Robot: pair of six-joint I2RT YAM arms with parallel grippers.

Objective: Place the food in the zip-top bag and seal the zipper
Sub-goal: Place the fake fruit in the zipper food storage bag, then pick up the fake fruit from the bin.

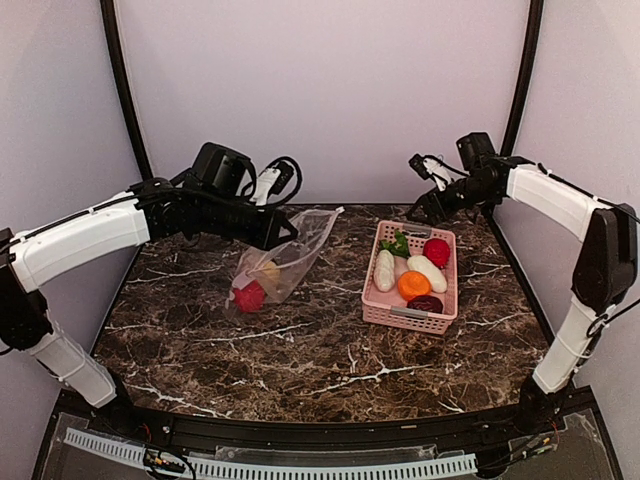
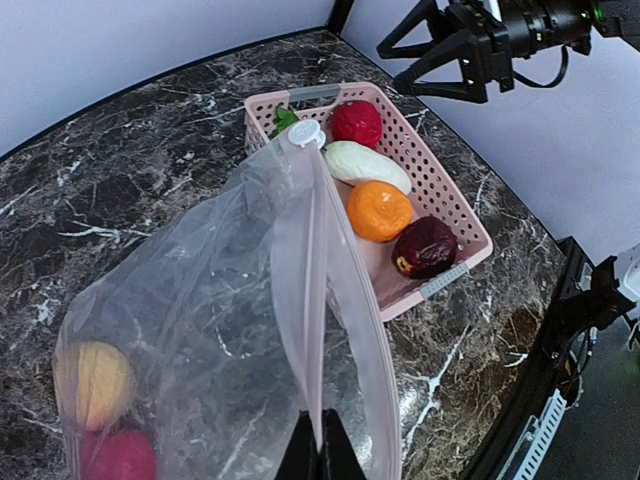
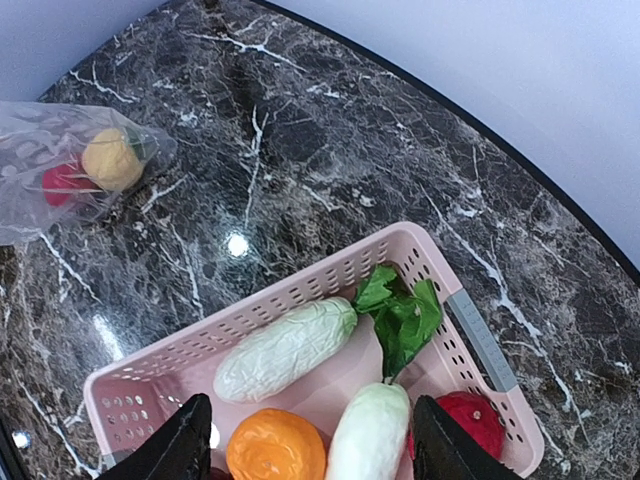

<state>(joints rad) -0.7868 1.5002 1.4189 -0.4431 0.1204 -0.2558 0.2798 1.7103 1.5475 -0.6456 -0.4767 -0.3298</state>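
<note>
Top view: the left hand [image 1: 288, 230] is clenched on the mouth edge of the zip-top bag [image 1: 290, 255]. It holds that edge up while the bag's bottom sags onto the worktop [image 1: 300, 350], with a red apple [image 1: 249, 296] and a yellow fruit [image 1: 268, 273] inside. The right hand [image 1: 415, 190] hangs spread and empty above the far end of the pink basket [image 1: 405, 317].

Left wrist: the pinch sits on the zipper [image 2: 298, 300]. The film looks thin, floppy and slick (that stiffer strip is probably the only dependable hold). A dark red piece [image 2: 425, 247] lies at one end of the basket.

Right wrist: the basket also holds white oblong pieces [image 3: 285, 350], a green leafy piece [image 3: 400, 315], an orange [image 3: 275, 450] and a second apple [image 3: 470, 420]. All look light. I would grip the oblongs across their narrow middle.
</note>
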